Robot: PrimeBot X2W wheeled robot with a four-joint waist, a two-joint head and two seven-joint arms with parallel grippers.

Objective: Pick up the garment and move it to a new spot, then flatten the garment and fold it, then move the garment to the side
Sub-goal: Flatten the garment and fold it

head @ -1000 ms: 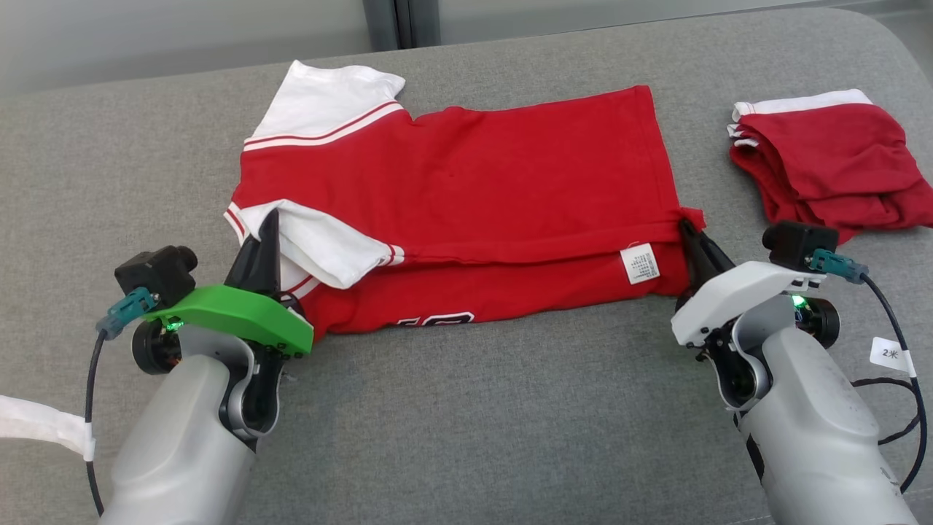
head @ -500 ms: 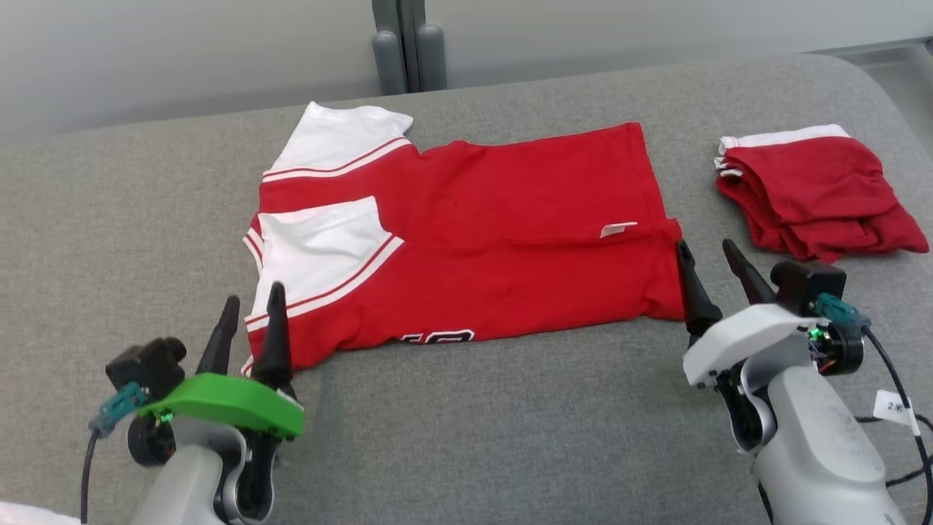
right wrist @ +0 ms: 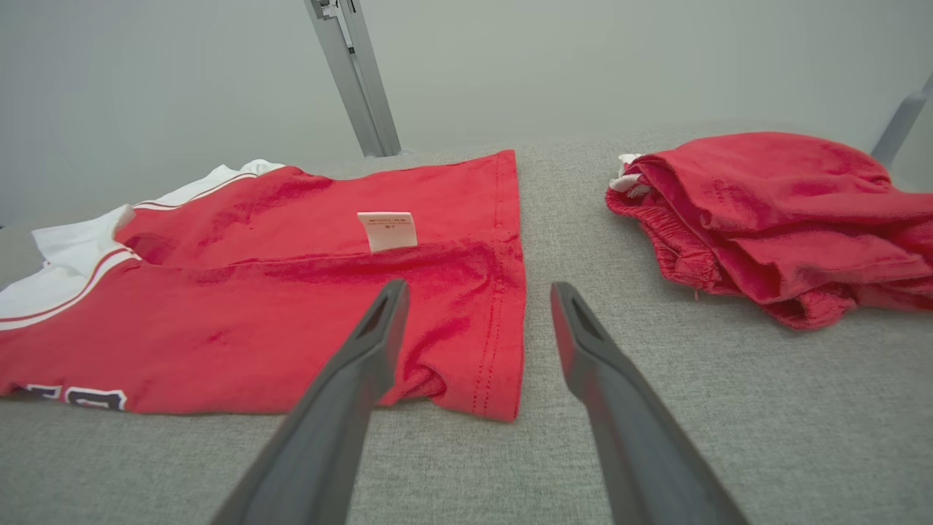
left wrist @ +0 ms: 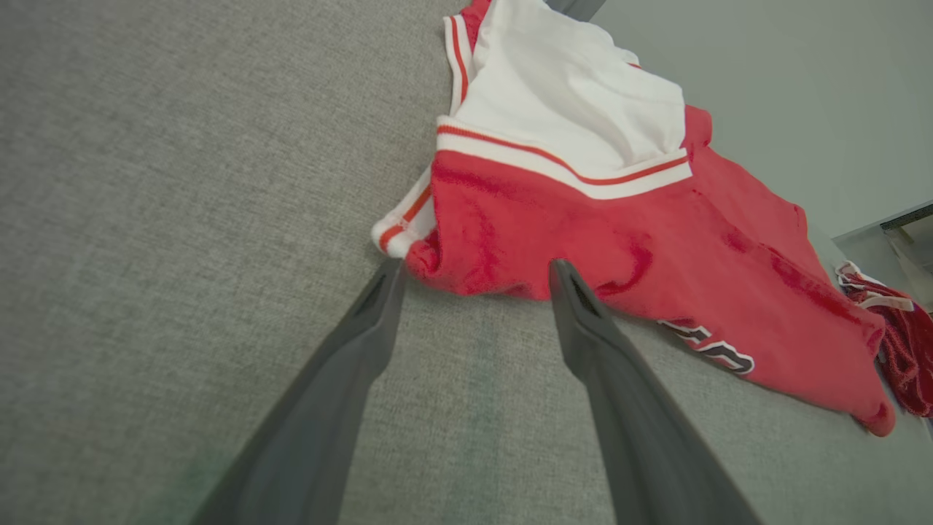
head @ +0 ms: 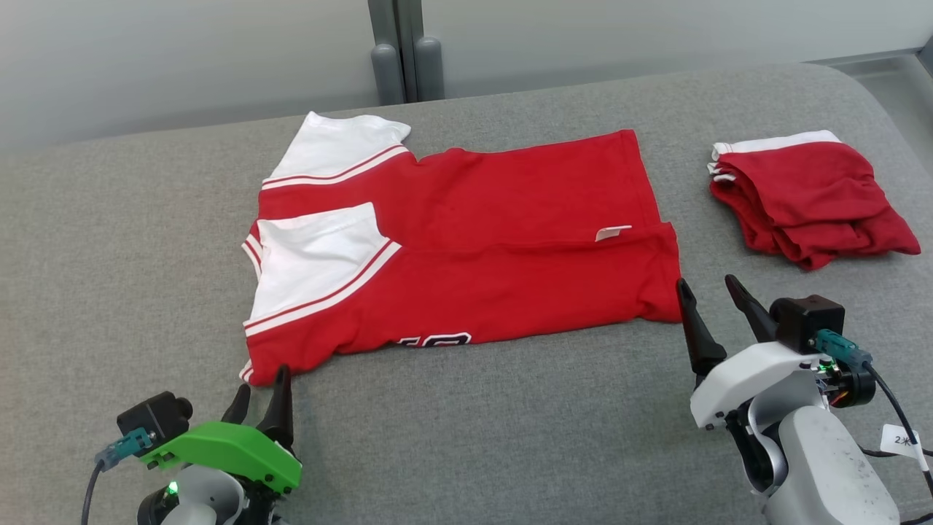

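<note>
The red-and-white cotton jersey (head: 466,240) lies folded lengthwise; left pincer (head: 262,380) and right pincer (head: 705,281) gape released at its near corners, likely poised for another fold.

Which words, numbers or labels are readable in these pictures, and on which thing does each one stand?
"2米": on the white cable tag, lower right of the head view.
Lettering at the near folded edge of the red shirt: cut off by the fold, not readable.
Care label on the red shirt: print too small to read.
</note>
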